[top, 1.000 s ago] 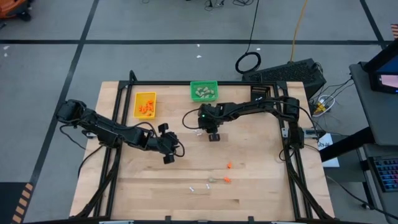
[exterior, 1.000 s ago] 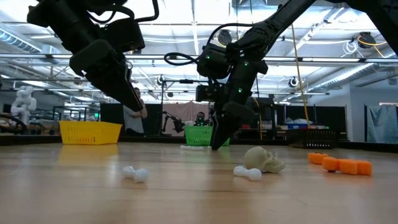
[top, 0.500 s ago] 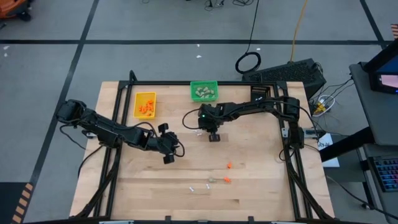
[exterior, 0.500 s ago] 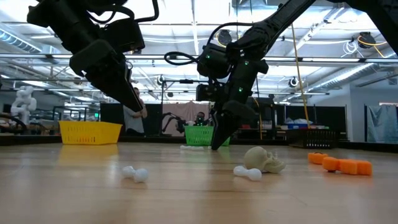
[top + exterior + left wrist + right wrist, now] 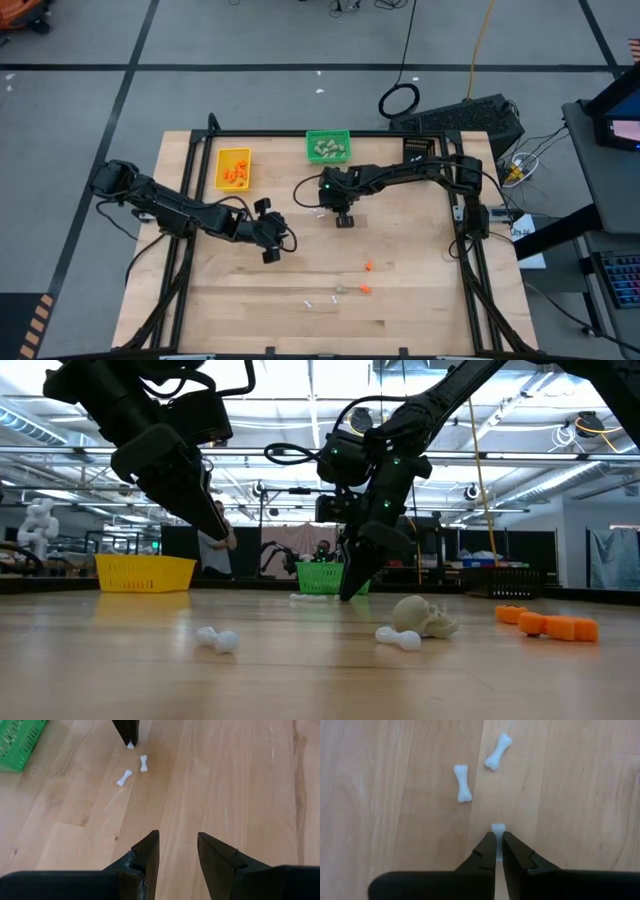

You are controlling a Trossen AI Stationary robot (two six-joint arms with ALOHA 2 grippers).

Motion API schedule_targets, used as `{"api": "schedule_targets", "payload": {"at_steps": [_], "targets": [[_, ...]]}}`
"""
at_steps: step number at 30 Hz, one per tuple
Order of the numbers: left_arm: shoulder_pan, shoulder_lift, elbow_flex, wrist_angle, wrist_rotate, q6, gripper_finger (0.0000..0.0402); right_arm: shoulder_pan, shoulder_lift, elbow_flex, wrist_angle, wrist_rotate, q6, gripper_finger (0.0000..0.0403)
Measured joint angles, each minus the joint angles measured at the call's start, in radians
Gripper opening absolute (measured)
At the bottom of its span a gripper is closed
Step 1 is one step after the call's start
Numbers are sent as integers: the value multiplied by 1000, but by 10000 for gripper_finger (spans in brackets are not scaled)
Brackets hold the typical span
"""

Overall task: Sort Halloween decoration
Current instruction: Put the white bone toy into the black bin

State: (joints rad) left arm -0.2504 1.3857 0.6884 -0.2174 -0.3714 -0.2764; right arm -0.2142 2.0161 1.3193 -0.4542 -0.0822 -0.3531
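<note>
Three small white bone-shaped sticks lie mid-table. Two of them (image 5: 462, 782) (image 5: 498, 751) lie flat and free on the wood. My right gripper (image 5: 496, 839) is down at the table and shut on the third one (image 5: 497, 827). In the low view the right gripper (image 5: 347, 594) reaches the tabletop in front of the green bin. My left gripper (image 5: 178, 845) hangs open above bare wood to the left of the sticks, touching nothing. Nearer the front edge lie a beige skull (image 5: 425, 617), orange bits (image 5: 548, 624) and two more white sticks (image 5: 217, 639) (image 5: 398, 637). My right gripper pinches the white stick between its two fingertips, with one rounded end (image 5: 497, 826) poking out past them. The fingers slant down from above and lie along the stick. The stick's free end sits at the tabletop (image 5: 130, 744); whether it is lifted clear I cannot tell.
A yellow bin (image 5: 233, 168) with orange bits and a green bin (image 5: 328, 146) with beige lumps stand along the far edge; a dark bin (image 5: 418, 150) is to their right. Bare wood spreads between the arms and the front edge.
</note>
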Motion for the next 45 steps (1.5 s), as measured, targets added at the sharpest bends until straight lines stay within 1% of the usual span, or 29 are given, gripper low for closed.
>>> {"api": "schedule_targets", "payload": {"at_steps": [6, 13, 18, 20, 25, 28, 34, 38, 41, 45], "targets": [[0, 0, 0, -2, 0, 0, 132, 0, -17, -2, -21, 0, 19, 0], [0, 0, 0, -3, 0, -4, 132, 1, -55, -6, -90, -1, 31, 0], [0, 0, 0, -3, 0, -4, 132, 9, -100, -5, -139, -5, 45, 0], [0, 0, 0, -3, 0, -4, 132, 15, -121, -5, -153, -26, 52, 0], [0, 0, 0, -3, 0, -5, 132, 39, -193, -3, -192, -37, 72, 0], [0, 0, 0, -5, 0, -5, 132, 53, -250, -3, -209, -77, 83, 0], [0, 0, 0, -7, 0, -5, 132, 98, -385, -3, -251, -83, 99, 0], [0, 0, 0, -9, 0, -6, 132, 121, -487, -18, -249, -120, 105, 0], [-1, 0, 0, -9, 0, -7, 132, 135, -574, -80, -207, -133, 117, 0], [-1, 0, 0, -7, 0, -7, 132, 153, -702, -237, -37, -139, 155, 0]]}}
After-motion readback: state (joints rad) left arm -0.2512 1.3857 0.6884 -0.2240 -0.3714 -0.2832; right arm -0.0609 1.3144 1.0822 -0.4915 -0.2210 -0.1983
